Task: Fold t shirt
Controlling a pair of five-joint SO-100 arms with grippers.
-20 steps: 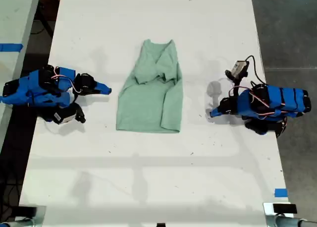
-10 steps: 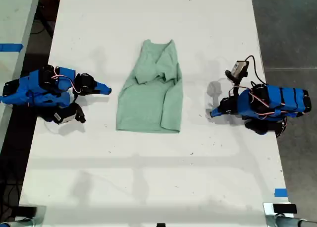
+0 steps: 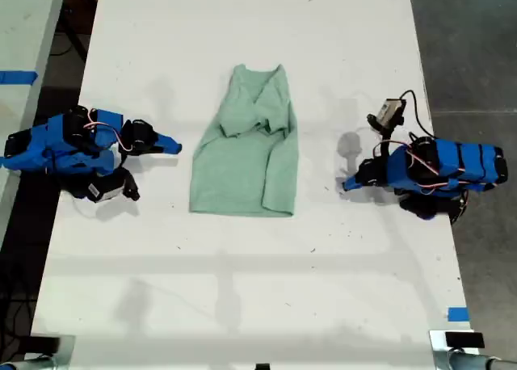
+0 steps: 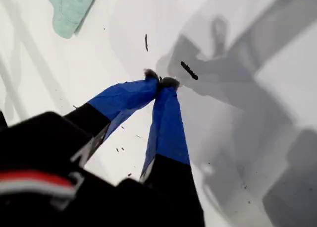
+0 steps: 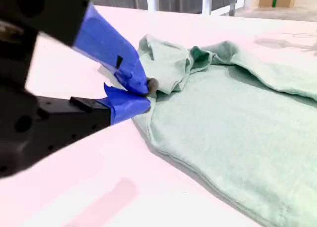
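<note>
Exterior view: the t shirt (image 3: 246, 156) lies flat mid-counter (image 3: 242, 289), hem nearer, sleeves bunched inward at the far end. My second gripper (image 3: 174, 147) sits on the exterior view's left, just short of the cloth, fingers clenched on nothing. My first gripper (image 3: 346, 184) rests at that view's right, fingers pinched together and empty. Blue tape (image 3: 457, 314) marks the near right edge. The first wrist view shows only a corner of the shirt (image 4: 69, 9).

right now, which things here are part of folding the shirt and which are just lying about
Part of the job:
t shirt
my first gripper
my second gripper
table under the shirt

Just lying about:
blue tape strip, table edge at the exterior view's lower right
other tape piece, on the neighbouring surface at the exterior view's left
</note>
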